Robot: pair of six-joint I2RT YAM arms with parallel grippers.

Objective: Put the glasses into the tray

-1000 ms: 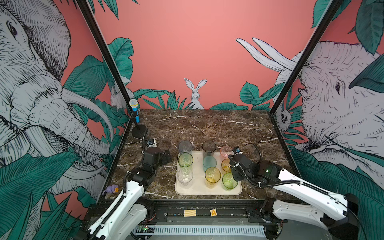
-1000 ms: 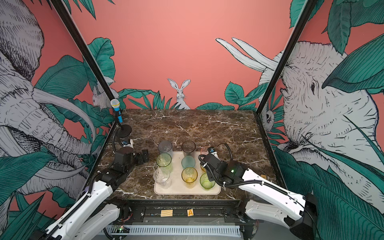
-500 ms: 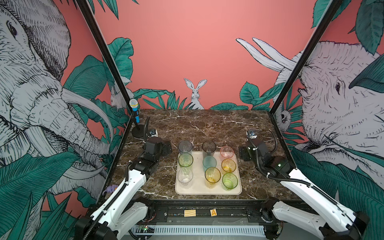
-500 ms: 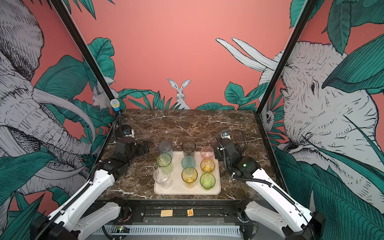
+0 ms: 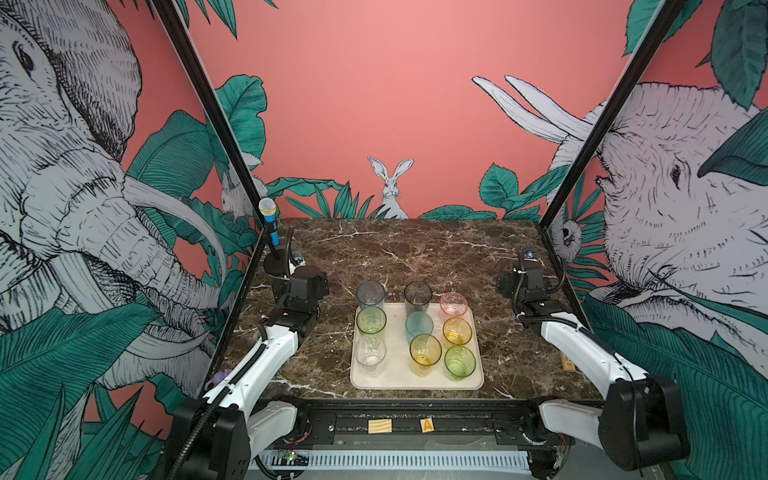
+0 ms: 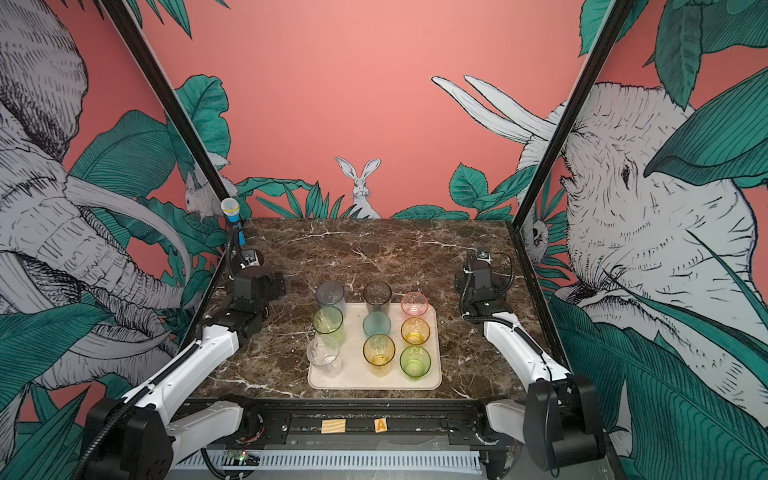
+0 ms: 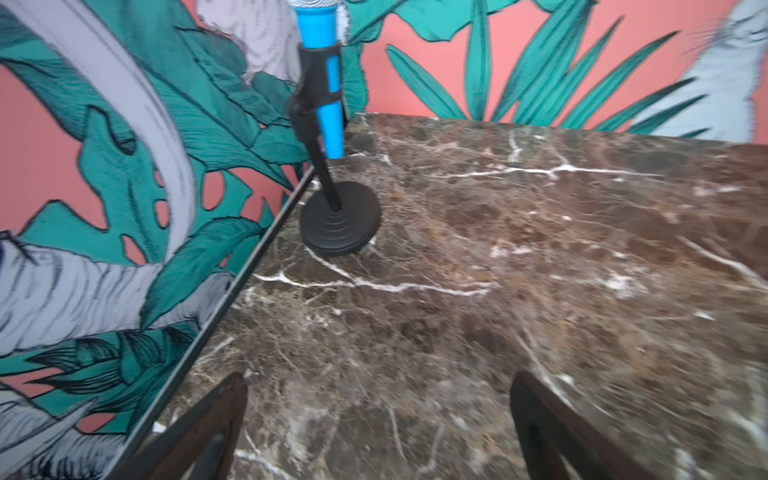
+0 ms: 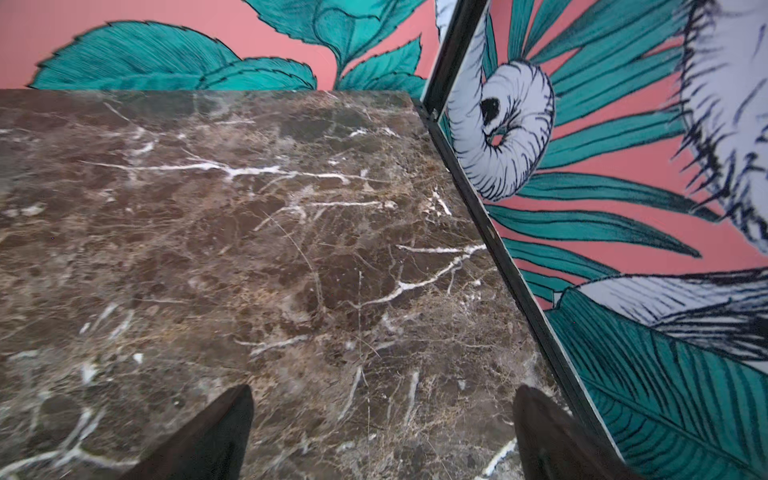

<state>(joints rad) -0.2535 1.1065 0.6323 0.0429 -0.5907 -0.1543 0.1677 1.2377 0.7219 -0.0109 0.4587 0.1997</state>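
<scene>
Standing upright in cream tray [image 5: 395, 376], mid-bench [image 5: 415, 249]: nine glasses [image 5: 419, 324]. Left pincer [image 7: 378, 376], right pincer [image 8: 384, 388]: spread wide, empty, well apart from tray. Advice: park arms clear of glasses; confirm grey-blue tumbler [image 5: 370, 294] sits inside far rim.

Both your top views hang high over the front edge of the counter [image 5: 415, 249], looking down and toward the back wall. They share almost everything: both arms, the tray [image 5: 395, 377] with the glasses [image 5: 425, 351], the whole counter. Your left wrist view sits low and close over the counter's left rear corner, facing the microphone stand [image 7: 340, 218] past the left end effector [image 7: 378, 376]. Your right wrist view looks equally low over the right rear corner, past the right end effector [image 8: 384, 390], toward the side wall.
</scene>
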